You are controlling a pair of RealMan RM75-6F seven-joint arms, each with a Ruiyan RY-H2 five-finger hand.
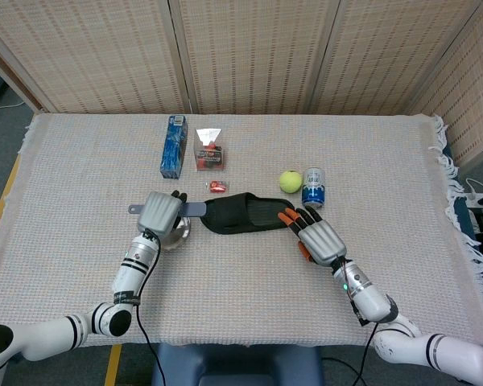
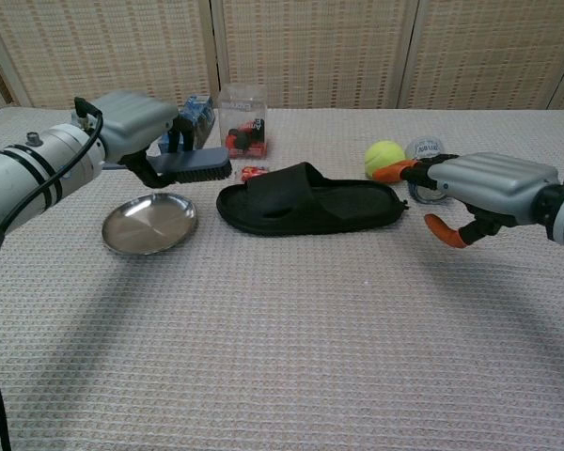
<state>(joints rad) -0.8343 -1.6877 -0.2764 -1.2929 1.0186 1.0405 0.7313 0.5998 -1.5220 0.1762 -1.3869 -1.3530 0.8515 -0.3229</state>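
My left hand (image 1: 159, 213) (image 2: 136, 124) grips a dark brush (image 2: 193, 167) (image 1: 195, 208) by its handle and holds it in the air, bristles down, above and behind the round metal dish (image 2: 149, 223) (image 1: 177, 234). The brush's free end points at the left end of a black slipper (image 1: 249, 213) (image 2: 305, 202) lying mid-table. My right hand (image 1: 314, 235) (image 2: 479, 183) is open with its orange-tipped fingers spread and nothing in it. It hovers at the slipper's right end, just in front of the can.
A tennis ball (image 1: 289, 181) (image 2: 384, 160) and a blue can (image 1: 312, 187) (image 2: 423, 148) stand behind the slipper's right end. A blue box (image 1: 174, 145), a clear box of red pieces (image 1: 208, 149) (image 2: 243, 122) and a small red item (image 1: 217, 186) (image 2: 255, 173) lie behind its left end.
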